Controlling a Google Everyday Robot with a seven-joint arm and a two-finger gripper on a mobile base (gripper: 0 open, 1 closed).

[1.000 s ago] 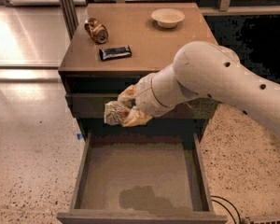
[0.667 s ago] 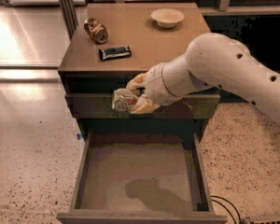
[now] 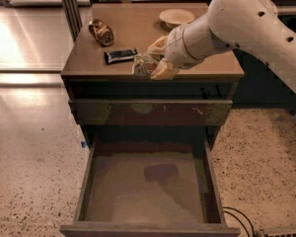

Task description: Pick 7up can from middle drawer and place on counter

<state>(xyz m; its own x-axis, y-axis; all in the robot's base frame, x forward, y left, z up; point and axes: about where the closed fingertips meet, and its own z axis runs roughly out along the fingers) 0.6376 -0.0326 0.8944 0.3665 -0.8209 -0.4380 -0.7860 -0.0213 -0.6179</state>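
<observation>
My gripper [image 3: 149,63] is shut on the 7up can [image 3: 142,65], a small whitish-silver crumpled can. It holds the can at the front edge of the counter [image 3: 138,33], just right of a dark snack bar. The middle drawer [image 3: 148,186] is pulled wide open below; its grey-brown floor is bare, with a shadow on it. My white arm comes in from the upper right.
A brownish-gold can [image 3: 101,32] lies on its side at the counter's left. A black snack bar [image 3: 120,56] lies in front of it. A white bowl [image 3: 176,17] sits at the back right. The closed top drawer [image 3: 148,112] has a scuffed front. Speckled floor surrounds the cabinet.
My gripper has lifted the 7up can from in front of the top drawer up to the counter's front edge, moving up and slightly right.
</observation>
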